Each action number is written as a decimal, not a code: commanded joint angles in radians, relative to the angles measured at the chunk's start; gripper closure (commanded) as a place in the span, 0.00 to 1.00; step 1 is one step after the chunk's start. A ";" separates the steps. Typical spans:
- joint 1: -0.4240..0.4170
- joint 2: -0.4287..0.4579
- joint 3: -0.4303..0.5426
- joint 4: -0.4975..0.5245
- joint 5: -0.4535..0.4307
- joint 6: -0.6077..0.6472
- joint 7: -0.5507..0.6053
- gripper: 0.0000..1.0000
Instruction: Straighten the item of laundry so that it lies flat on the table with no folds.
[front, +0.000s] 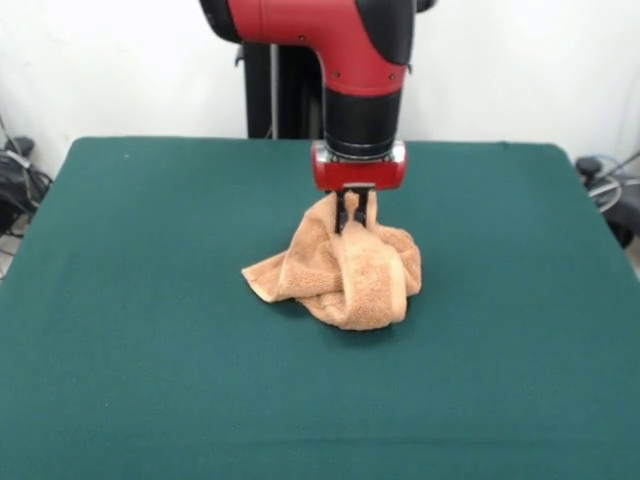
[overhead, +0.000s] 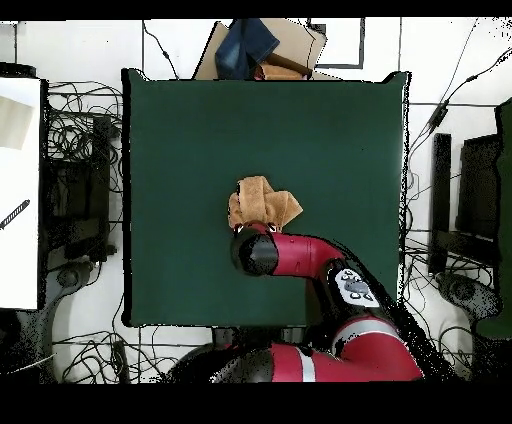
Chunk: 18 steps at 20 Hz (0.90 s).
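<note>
The tan terry-cloth towel (front: 345, 268) lies crumpled in a bunched heap near the middle of the dark green table (front: 140, 300). My gripper (front: 355, 212) stands right over the heap's top and is shut on a pinched-up fold of the towel, which rises between the fingers. One flap of the towel trails out to the left in the front view. In the overhead view the towel (overhead: 264, 203) shows just beyond the arm's wrist, which hides the gripper itself and part of the cloth; the table (overhead: 180, 140) spreads wide around it.
The red arm (overhead: 310, 258) reaches in from the table's robot side. A cardboard box with blue cloth (overhead: 262, 48) sits beyond the far table edge. Cables and equipment (overhead: 75, 160) crowd the floor on both sides of the table.
</note>
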 joint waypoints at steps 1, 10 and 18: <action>0.028 0.009 0.071 -0.021 -0.013 -0.039 0.129 1.00; 0.097 -0.311 0.067 0.045 0.097 0.275 0.138 1.00; 0.069 -0.416 0.098 0.050 0.167 0.394 0.106 1.00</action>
